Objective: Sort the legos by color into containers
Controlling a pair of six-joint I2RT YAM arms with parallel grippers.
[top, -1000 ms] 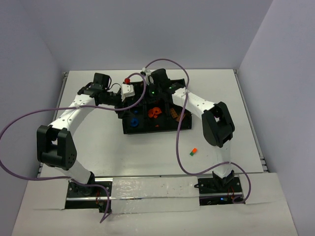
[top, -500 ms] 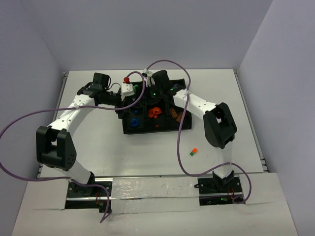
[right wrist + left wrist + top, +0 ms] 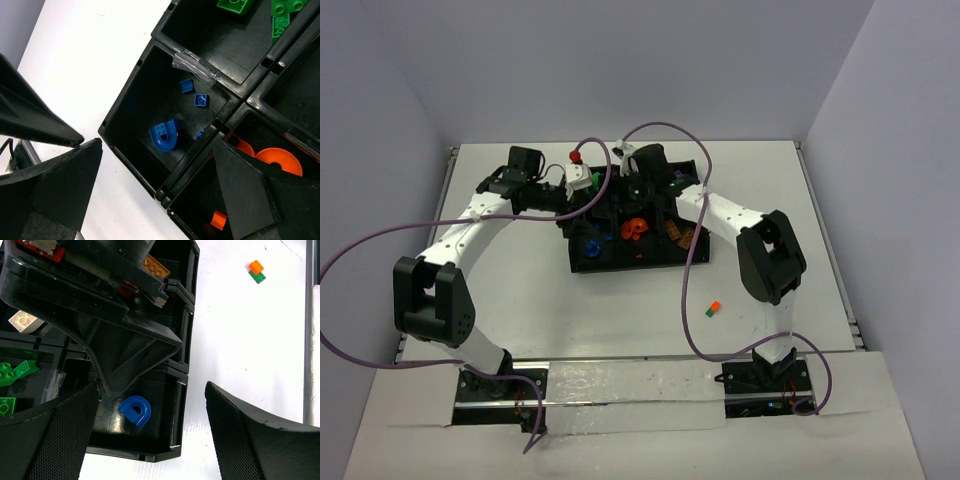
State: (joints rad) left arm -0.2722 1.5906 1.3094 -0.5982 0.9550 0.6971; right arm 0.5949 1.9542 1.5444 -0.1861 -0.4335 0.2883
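Above the tray (image 3: 620,267), left gripper (image 3: 150,390) and right gripper (image 3: 157,145) both hang spread and empty; the next move probably means fetching the orange-and-green legos (image 3: 712,308) off the table (image 3: 520,290).

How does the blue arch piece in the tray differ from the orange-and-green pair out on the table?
The blue arch piece is one curved, single-colour piece; the orange-and-green pair is two small blocky bricks touching. The arch lies in a corner compartment of the tray among other blue bits; the pair lies loose on the table, outside it. Neither is held.
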